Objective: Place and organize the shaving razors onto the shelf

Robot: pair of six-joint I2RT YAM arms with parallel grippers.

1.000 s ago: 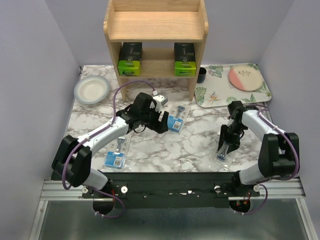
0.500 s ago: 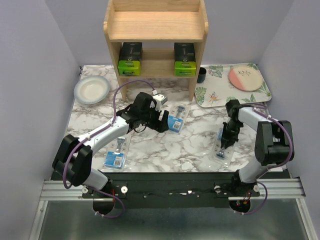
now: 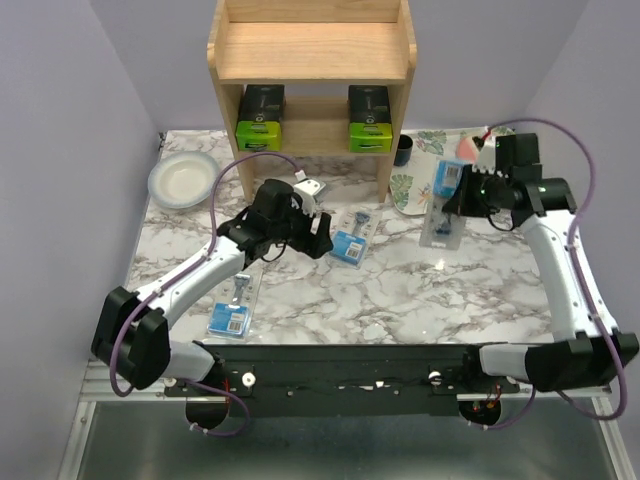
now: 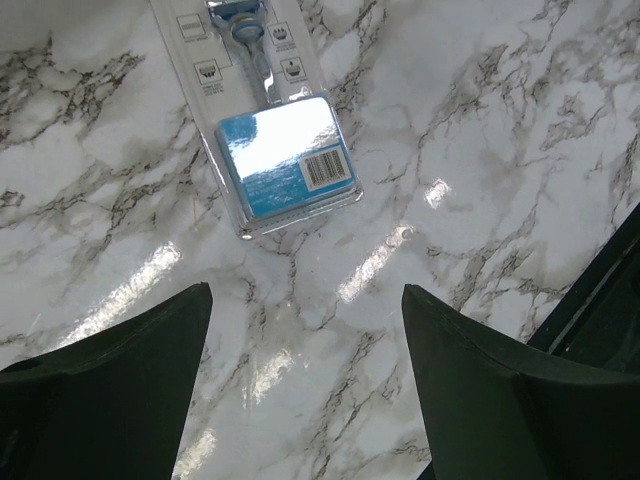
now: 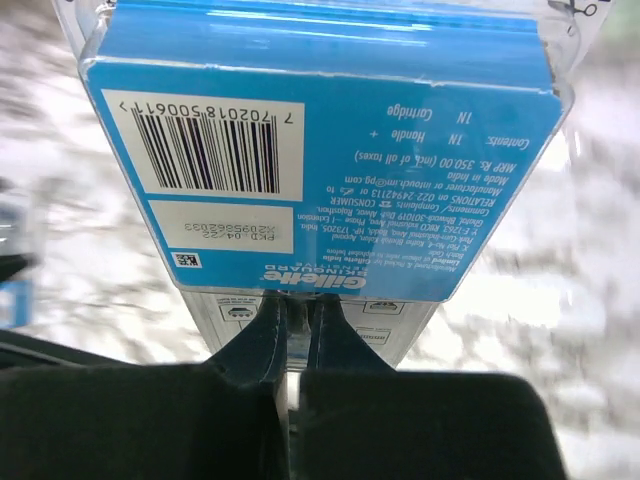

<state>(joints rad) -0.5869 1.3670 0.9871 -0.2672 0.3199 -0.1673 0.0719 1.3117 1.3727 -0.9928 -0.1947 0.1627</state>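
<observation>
The shelf (image 3: 310, 60) stands at the back, with two black razor boxes with green ends (image 3: 259, 118) (image 3: 368, 118) on its lower tier. My right gripper (image 3: 466, 196) (image 5: 295, 310) is shut on the middle of the clear part of a blue-card blister pack (image 3: 443, 204) (image 5: 320, 150), held in the air near the floral tray. My left gripper (image 3: 321, 243) (image 4: 305, 292) hangs open just left of a second blister pack (image 3: 351, 239) (image 4: 275, 150) lying flat on the marble; nothing is between its fingers (image 4: 110, 390). A third blister pack (image 3: 231, 306) lies near the front left.
A white bowl (image 3: 183, 180) sits at the back left. A floral tray (image 3: 425, 190) at the back right carries a pink plate (image 3: 490, 157). A dark cup (image 3: 403, 150) stands beside the shelf's right side. The black rail (image 3: 350, 360) runs along the front edge.
My right gripper shut on the pack at the front right and lifted it up and back toward the tray. The left arm shifted slightly and stays open.
</observation>
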